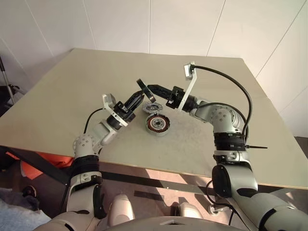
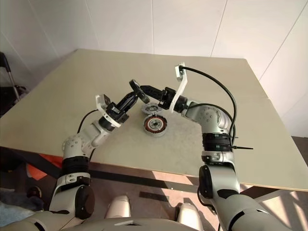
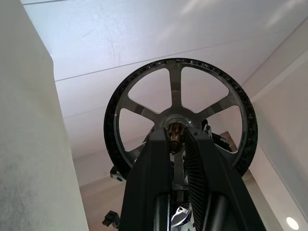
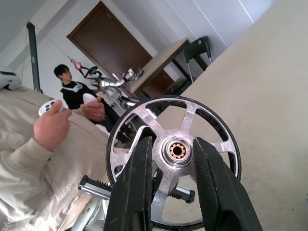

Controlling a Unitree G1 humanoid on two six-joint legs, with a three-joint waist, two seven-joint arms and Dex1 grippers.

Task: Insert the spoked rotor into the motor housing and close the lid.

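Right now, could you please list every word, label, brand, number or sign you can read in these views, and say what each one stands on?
None: no readable text shows in any view.
The spoked rotor, motor housing and lid bear no legible marks.
The table carries no label or sign.
The left end effector and right end effector show no lettering.

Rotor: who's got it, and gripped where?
Left gripper holds the spoked rotor at its hub. Right gripper fingers straddle the hub from the other side, not visibly clamped.
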